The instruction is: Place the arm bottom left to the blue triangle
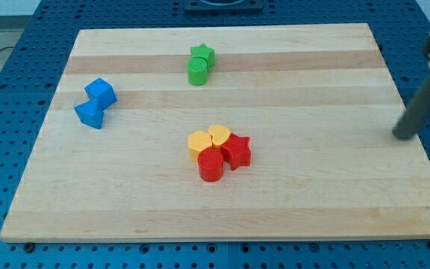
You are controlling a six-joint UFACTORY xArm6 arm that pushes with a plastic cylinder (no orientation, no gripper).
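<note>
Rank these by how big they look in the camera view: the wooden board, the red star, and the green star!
1. Wooden board, by far the largest.
2. Red star.
3. Green star, which looks smaller, though it sits farther toward the view's top, so distance may explain that.

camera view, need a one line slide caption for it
My tip at the board's right edge, far from the blue triangle and blue cube at the view's left.

My tip (404, 136) is moving at the right edge of the pale wooden board (312, 194), well apart from every block. At the view's left, a blue cube (100, 92) touches a blue triangle (89, 114) just below it. Near the top sit a green star (202, 53) and green cylinder (197, 72); mid-board, a yellow hexagon (198, 142), yellow heart (219, 135), red star (237, 151) and red cylinder (210, 166) huddle together.
</note>
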